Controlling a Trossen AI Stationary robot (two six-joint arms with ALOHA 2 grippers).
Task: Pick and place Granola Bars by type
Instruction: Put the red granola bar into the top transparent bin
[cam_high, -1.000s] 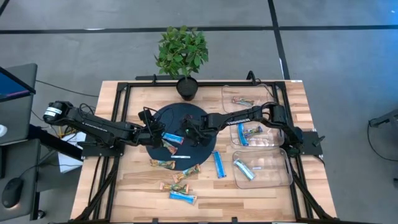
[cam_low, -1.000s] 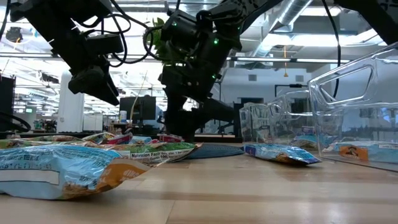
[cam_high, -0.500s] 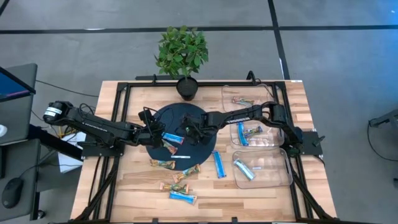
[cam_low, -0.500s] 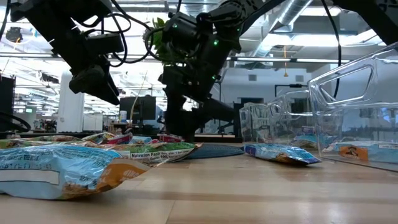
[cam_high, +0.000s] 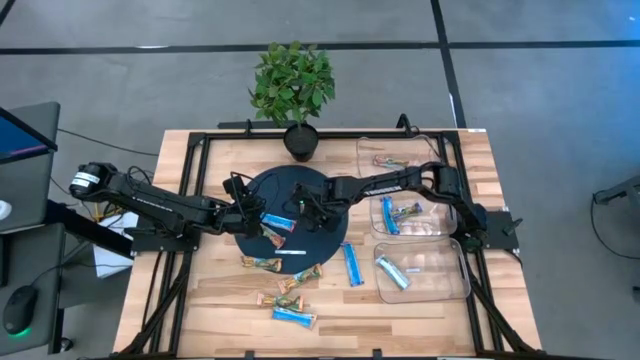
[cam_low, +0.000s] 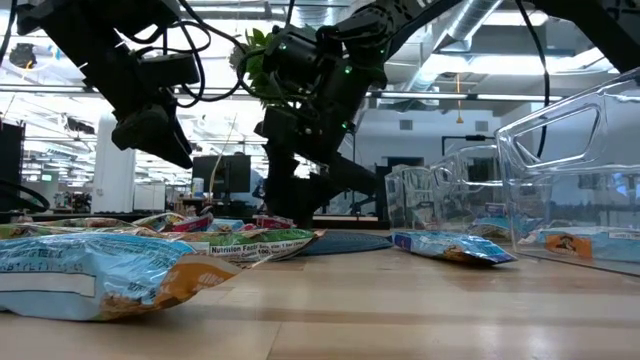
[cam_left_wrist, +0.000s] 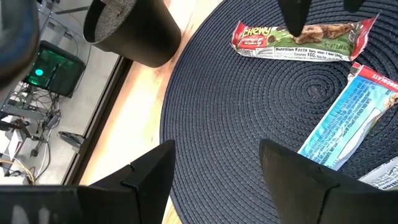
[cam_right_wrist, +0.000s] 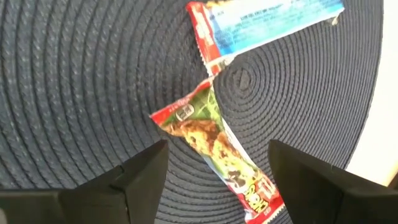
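The green bar (cam_right_wrist: 214, 146) lies near the middle of the round mat (cam_high: 255, 192), its long axis skewed across the gap of the right gripper (cam_right_wrist: 217, 171), one end touching a blue bar (cam_right_wrist: 267, 22). That gripper hangs just above it, fingers spread wide and empty, clearly the nearer one. The left gripper (cam_left_wrist: 214, 168), at the mat's nine o'clock edge, is open and empty too.

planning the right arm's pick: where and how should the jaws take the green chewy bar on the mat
Probably the middle of the green chewy bar, from straight above. It lies flat on the round dark mat, long and narrow, so open jaws should span its short width. Avoid the end by the blue bar.
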